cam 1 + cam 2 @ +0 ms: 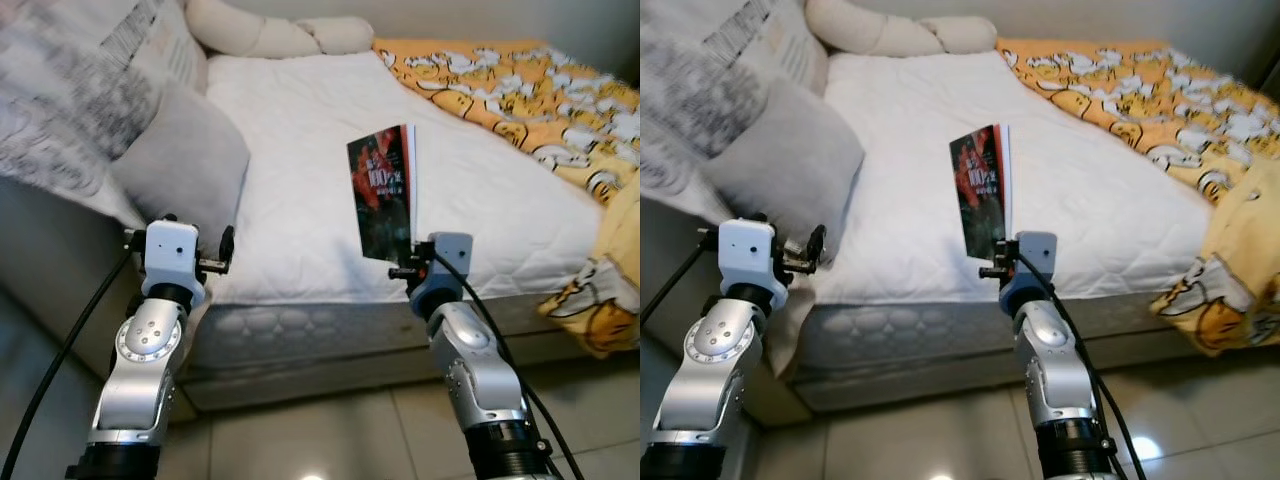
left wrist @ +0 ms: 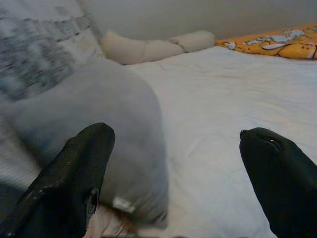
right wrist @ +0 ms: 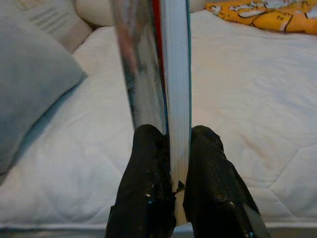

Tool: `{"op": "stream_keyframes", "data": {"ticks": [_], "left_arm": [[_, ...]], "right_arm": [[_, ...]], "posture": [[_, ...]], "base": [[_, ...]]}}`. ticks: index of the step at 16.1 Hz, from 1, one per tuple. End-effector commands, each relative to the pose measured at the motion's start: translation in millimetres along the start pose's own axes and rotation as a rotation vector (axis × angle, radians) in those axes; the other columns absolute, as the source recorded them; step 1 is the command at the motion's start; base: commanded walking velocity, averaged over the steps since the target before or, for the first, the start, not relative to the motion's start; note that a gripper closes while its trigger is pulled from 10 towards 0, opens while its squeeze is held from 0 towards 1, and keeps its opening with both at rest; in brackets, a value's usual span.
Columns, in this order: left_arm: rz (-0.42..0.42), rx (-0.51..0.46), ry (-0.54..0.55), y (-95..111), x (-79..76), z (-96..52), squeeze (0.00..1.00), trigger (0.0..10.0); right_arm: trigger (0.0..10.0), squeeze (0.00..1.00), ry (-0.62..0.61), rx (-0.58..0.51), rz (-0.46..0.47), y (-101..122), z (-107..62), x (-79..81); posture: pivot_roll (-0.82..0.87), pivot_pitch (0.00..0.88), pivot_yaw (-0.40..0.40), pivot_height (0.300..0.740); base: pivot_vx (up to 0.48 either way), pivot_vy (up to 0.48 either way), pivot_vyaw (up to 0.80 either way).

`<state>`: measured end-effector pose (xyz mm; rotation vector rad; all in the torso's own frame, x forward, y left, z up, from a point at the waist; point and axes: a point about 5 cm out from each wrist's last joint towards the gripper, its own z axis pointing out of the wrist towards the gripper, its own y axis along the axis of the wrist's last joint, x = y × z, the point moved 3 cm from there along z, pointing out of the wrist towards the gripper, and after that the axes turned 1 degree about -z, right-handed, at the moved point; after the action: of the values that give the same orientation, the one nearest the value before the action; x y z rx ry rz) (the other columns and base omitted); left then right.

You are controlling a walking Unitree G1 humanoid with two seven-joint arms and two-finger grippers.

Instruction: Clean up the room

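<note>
A book with a dark red-and-black cover stands upright above the near edge of the bed. My right gripper is shut on its lower edge, one black finger on each side of the pages. My left gripper is open and holds nothing; it hovers at the bed's near left corner, beside the grey pillow. The book's cover faces left.
A patterned pillow leans behind the grey one. A cream bolster lies at the head of the bed. An orange cartoon-print blanket covers the right side and hangs over the corner. Tiled floor lies below.
</note>
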<state>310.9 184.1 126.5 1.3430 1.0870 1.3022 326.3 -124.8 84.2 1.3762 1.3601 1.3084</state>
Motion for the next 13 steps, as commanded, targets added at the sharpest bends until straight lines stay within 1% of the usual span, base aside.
{"op": "stream_keyframes", "data": {"ticks": [1, 7, 8, 11, 13], "left_arm": [[-0.003, -0.021, -0.032, 5.5, -6.6, 1.1, 0.75, 10.0], [-0.005, -0.028, -0.036, 6.5, -6.8, 0.0, 0.75, 10.0], [-0.004, -0.028, -0.035, 6.6, -6.1, 0.3, 0.75, 10.0], [-0.003, -0.026, -0.036, 6.1, -6.2, -0.2, 0.75, 10.0], [-0.005, -0.024, -0.033, 5.8, -5.6, -0.5, 0.75, 10.0]], "right_arm": [[10.0, 0.00, -0.018, -0.043, 0.007, 10.3, 0.3, -6.1], [10.0, 0.00, 0.000, -0.036, -0.004, 9.2, 0.8, -3.7], [10.0, 0.00, 0.044, -0.024, -0.013, 8.5, 1.4, 2.0], [10.0, 0.00, 0.061, -0.024, -0.028, 9.0, 1.5, 5.6], [10.0, 0.00, 0.034, -0.021, 0.012, 8.5, 2.3, 1.3]], "posture": [[0.10, 0.000, -0.013, 0.740], [0.11, 0.000, -0.013, 0.740], [0.11, 0.000, -0.013, 0.740], [0.11, 0.000, -0.017, 0.740], [0.11, 0.000, -0.017, 0.740]], "base": [[0.375, 0.000, 0.00], [0.372, 0.000, 0.00], [0.375, 0.000, 0.00], [0.372, 0.000, 0.71], [0.371, 0.000, 0.00]]}}
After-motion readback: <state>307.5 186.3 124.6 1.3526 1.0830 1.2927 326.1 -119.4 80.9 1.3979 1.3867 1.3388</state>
